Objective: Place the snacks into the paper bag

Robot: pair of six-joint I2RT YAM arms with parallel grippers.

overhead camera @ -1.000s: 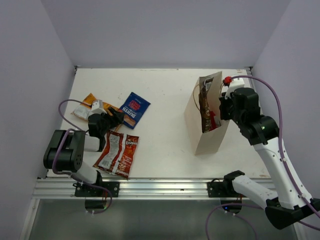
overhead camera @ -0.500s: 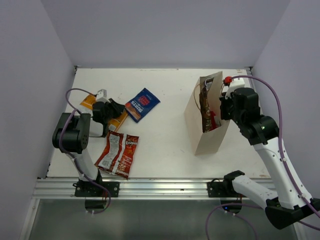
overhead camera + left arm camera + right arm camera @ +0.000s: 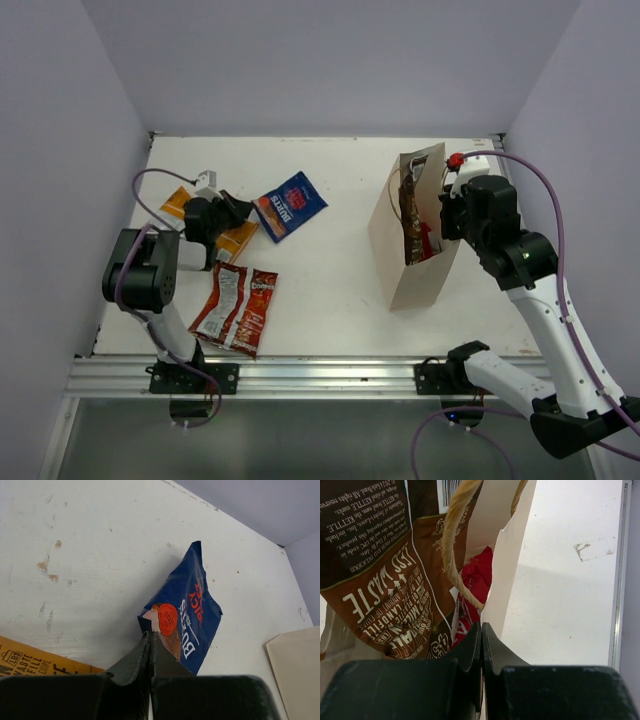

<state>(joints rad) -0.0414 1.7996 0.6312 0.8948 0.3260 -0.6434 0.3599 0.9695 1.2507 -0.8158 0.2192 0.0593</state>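
Observation:
The blue snack packet [image 3: 291,205] lies on the white table [image 3: 330,300]. My left gripper [image 3: 246,212] is shut on its near corner. In the left wrist view the jaws [image 3: 151,636] meet on that corner of the blue packet [image 3: 190,611]. An orange packet [image 3: 236,240] lies under the left arm. A red-orange packet [image 3: 240,305] lies nearer the front. The paper bag [image 3: 400,265] stands upright at the right, with a dark brown packet [image 3: 380,570] and a red one [image 3: 476,580] inside. My right gripper [image 3: 481,626] is shut on the bag's rim [image 3: 507,575].
Lilac walls close in the table on the left, back and right. A metal rail [image 3: 320,375] runs along the front edge. The bag's twine handle [image 3: 451,550] loops just ahead of the right fingers. The right arm's purple cable [image 3: 555,200] arcs beside the bag.
The left gripper went from open to shut on the blue packet's corner. The left wrist moved toward the back, and the blue packet shifted right and back. The right arm and bag stayed still.

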